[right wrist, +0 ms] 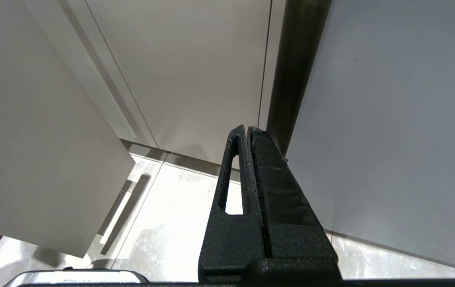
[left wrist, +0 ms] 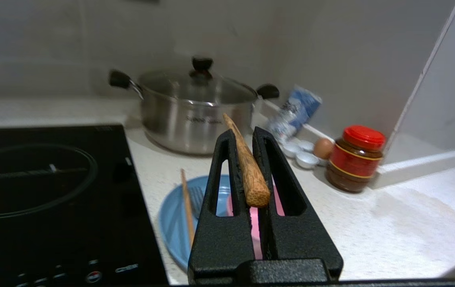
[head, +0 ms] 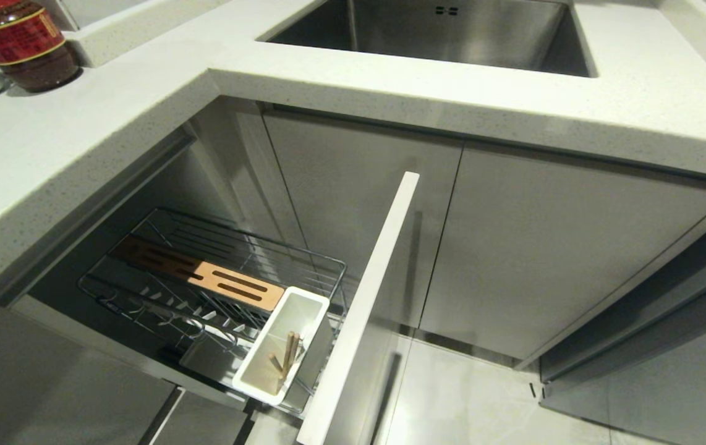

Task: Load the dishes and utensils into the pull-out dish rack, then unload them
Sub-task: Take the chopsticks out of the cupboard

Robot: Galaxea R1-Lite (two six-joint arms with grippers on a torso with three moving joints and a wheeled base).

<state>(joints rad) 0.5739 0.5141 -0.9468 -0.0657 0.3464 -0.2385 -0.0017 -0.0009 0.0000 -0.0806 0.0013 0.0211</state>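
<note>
From the head camera, the pull-out dish rack [head: 204, 278] stands open under the tabletop [head: 50, 154], at about seven o'clock from the sink [head: 439, 31]. Its white utensil holder [head: 282, 346] sits against the front panel [head: 365, 303], with chopsticks [head: 288, 358] leaning inside. Neither arm shows here. A red-lidded jar [head: 19, 40] stands at ten o'clock; its label is unreadable.

At the left wrist, the left gripper [left wrist: 247, 155] has its fingers clamped on one wooden chopstick [left wrist: 247, 167], whose long axis runs along the fingers, thick end toward the camera. Beneath lie the blue plate [left wrist: 175, 223] with another chopstick [left wrist: 187, 207] and a fork [left wrist: 199, 199], plus the pink bowl [left wrist: 277, 203]. The pot [left wrist: 195, 115] bears faint writing I cannot read. The right arm is judged nearer the holder.

At the right wrist, the right gripper [right wrist: 247, 131] hangs closed and empty by cabinet doors [right wrist: 195, 71].
</note>
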